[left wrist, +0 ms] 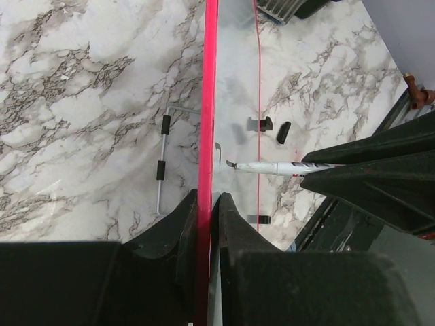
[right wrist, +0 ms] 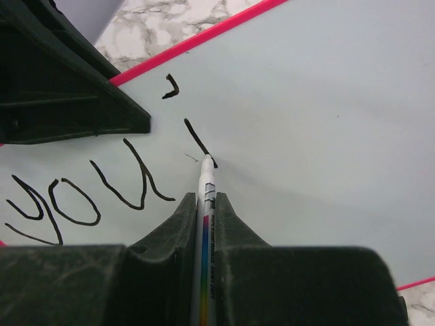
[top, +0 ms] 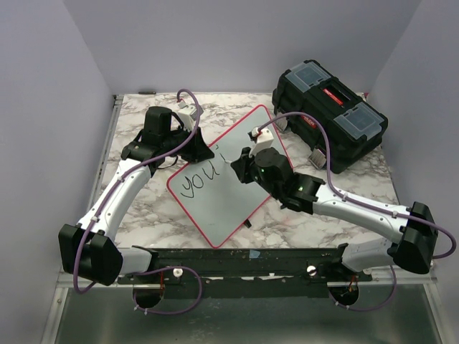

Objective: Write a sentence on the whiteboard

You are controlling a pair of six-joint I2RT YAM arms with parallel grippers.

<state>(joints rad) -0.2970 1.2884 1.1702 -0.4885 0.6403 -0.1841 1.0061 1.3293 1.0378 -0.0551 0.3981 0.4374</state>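
Observation:
The whiteboard [top: 233, 204] lies tilted on the marble table, white with a red-pink rim. Black marker writing [top: 202, 179] on it reads "you" with an apostrophe and one fresh stroke; it shows in the right wrist view [right wrist: 81, 197] too. My left gripper [top: 199, 152] is shut on the board's rim [left wrist: 204, 136] at its upper left edge. My right gripper [top: 240, 166] is shut on a white marker [right wrist: 206, 204] with a rainbow stripe, its tip touching the board at the end of the fresh stroke [right wrist: 199, 142]. The marker also shows in the left wrist view [left wrist: 272, 167].
A black toolbox [top: 328, 113] with clear lid trays stands at the back right, close to the board's far corner. The marble tabletop [top: 140, 208] extends left of the board. A metal board stand [left wrist: 162, 163] lies on the marble under the board's edge.

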